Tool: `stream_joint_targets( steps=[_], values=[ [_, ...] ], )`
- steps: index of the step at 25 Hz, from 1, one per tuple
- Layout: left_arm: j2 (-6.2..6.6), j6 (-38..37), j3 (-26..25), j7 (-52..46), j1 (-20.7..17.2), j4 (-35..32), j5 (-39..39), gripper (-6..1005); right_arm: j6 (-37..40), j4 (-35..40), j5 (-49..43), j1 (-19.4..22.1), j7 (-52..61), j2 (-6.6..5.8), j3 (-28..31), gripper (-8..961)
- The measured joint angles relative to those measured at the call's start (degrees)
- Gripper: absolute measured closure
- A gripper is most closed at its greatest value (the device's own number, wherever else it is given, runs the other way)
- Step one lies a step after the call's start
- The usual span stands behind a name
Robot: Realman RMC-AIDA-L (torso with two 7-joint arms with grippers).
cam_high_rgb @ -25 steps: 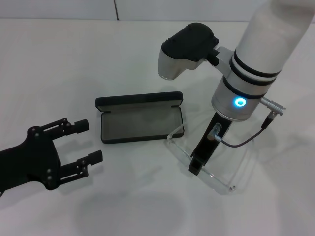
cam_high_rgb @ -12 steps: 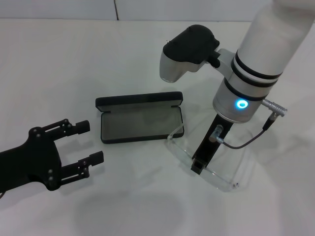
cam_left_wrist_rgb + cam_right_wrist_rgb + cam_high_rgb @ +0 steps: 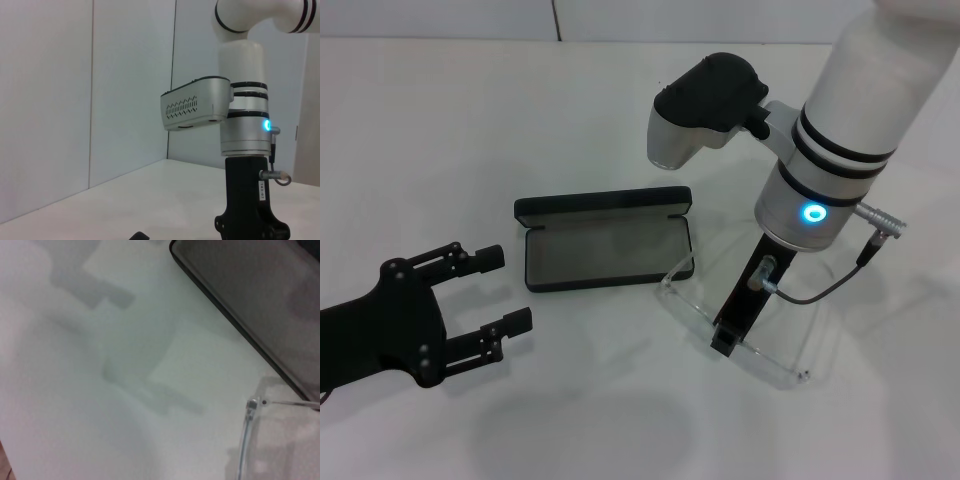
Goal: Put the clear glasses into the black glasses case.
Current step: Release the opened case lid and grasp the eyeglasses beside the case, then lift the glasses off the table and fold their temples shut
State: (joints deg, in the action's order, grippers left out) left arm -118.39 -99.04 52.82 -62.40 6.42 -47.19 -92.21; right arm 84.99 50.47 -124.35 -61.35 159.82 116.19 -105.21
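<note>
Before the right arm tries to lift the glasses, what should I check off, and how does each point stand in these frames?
1. Black glasses case open, lining bare: ok.
2. Clear glasses on the table, outside the case: ok.
3. One temple tip overlaps the case's near corner: not ok, it may snag.
4. Right gripper down at the frame: ok.
5. Its grip on the frame: cannot tell.
6. Left gripper open, beside the case: ok.

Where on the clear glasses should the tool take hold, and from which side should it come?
Judging from the head view, grip the front frame of the clear glasses near its middle, coming from above. They lie flat on the table beside the open black glasses case, temples unfolded and thin. The right tool is already there.
</note>
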Motion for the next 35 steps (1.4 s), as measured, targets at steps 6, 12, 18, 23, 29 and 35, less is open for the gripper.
stream_joint_targets(
  steps=[6, 12, 18, 23, 29, 35],
  values=[
    [0.01, 0.00, 0.00, 0.00, 0.00, 0.00, 0.00, 291, 1.21, 0.51, -0.16, 0.06, -1.10, 0.00, -0.11, 803],
    [0.00, 0.00, 0.00, 0.00, 0.02, -0.09, 0.01, 291, 2.43, 0.84, -0.09, 0.28, -1.54, 0.00, 0.29, 833],
    [-0.06, -0.01, -0.10, 0.00, 0.09, -0.25, 0.06, 291, 5.83, 5.62, -1.18, 2.29, -1.65, -0.39, 1.60, 856],
    [-0.08, -0.01, -0.17, 0.00, 0.07, -0.34, 0.19, 291, 10.68, 13.94, -7.63, 5.55, -1.60, -0.06, 5.61, 874],
    [-0.10, -0.01, -0.69, 0.00, 0.17, -0.43, 0.36, 291, 14.80, 18.36, -8.14, 7.90, -2.86, -0.29, 12.82, 886],
    [-0.45, -0.01, -2.53, 0.00, 0.29, -0.46, 0.29, 292, 17.85, 22.62, -7.58, 9.70, -5.43, -0.39, 19.63, 891]
  ],
)
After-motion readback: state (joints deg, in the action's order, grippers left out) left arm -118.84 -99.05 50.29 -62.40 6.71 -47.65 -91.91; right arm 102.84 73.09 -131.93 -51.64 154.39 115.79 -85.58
